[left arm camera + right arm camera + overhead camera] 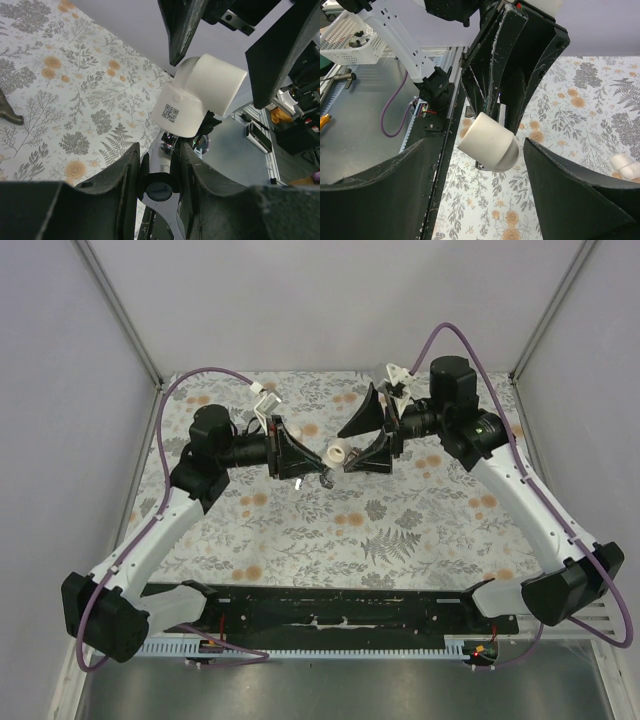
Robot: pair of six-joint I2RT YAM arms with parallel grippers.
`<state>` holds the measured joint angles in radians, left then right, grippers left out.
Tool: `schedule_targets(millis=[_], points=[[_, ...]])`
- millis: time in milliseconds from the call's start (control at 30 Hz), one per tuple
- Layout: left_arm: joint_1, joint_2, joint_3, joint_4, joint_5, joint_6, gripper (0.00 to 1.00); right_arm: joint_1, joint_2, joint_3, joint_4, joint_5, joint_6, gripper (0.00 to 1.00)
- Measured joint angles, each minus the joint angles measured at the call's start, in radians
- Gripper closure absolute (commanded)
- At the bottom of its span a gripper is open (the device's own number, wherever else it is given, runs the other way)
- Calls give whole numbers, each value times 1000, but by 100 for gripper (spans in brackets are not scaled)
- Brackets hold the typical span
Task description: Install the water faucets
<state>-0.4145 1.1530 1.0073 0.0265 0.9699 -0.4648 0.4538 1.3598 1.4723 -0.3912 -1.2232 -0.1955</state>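
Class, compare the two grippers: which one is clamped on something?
The left gripper: its fingers are shut on the chrome faucet carrying the white elbow fitting. The right gripper's fingers stand wide apart around that fitting.

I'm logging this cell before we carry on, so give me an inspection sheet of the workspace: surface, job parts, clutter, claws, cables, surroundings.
Surface: floral mat, lying flat.
Job's things: one chrome faucet held above the mat, with a white elbow fitting bearing a QR code at its far end.
Clutter: short white cylinders lying on the mat, seen in the right wrist view.
Claws: left claw shut on the faucet; right claw open, its fingers on either side of the fitting and apparently not touching it.
Cables: purple cables looping from each arm, away from the claws.
Surroundings: grey walls; white basket off the table.
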Motion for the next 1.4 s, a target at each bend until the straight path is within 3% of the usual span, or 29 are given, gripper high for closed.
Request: schedule_targets(millis=[133, 200, 300, 433, 533, 667, 767, 900, 967, 1067, 1100, 1167, 1200, 1233, 1400], points=[[0, -2, 2, 18, 17, -18, 98, 17, 30, 20, -3, -10, 0, 26], [0, -2, 2, 23, 23, -24, 98, 25, 42, 24, -8, -15, 3, 34], [-4, -4, 2, 24, 32, -27, 98, 34, 56, 39, -6, -21, 14, 52], [-10, -11, 2, 24, 30, -31, 98, 34, 61, 49, 2, -18, 53, 84], [-17, -28, 2, 14, -1, -28, 98, 34, 61, 50, 10, 13, 104, 100], [-51, -76, 2, -43, -134, 31, 98, 37, 62, 62, -5, 134, 210, 100], [-156, -133, -2, -113, -380, 145, 98, 51, 77, 105, -77, 280, 317, 100], [-391, -192, -37, -153, -834, 359, 98, 84, 129, 172, -197, 475, 500, 100], [-575, -190, -63, -150, -1086, 478, 98, 98, 156, 168, -241, 538, 574, 100], [-729, -145, -108, -111, -1382, 647, 98, 108, 200, 141, -267, 596, 663, 100], [-761, -124, -121, -97, -1446, 685, 98, 110, 209, 129, -270, 610, 684, 100], [-804, -87, -147, -66, -1540, 747, 98, 112, 227, 105, -280, 639, 723, 82], [-814, -80, -161, -52, -1564, 765, 98, 113, 231, 97, -280, 646, 735, 67], [-819, -81, -175, -39, -1576, 777, 98, 115, 233, 90, -277, 651, 747, 56], [-778, -134, -191, -27, -1534, 778, 98, 114, 212, 88, -221, 653, 716, 17]])
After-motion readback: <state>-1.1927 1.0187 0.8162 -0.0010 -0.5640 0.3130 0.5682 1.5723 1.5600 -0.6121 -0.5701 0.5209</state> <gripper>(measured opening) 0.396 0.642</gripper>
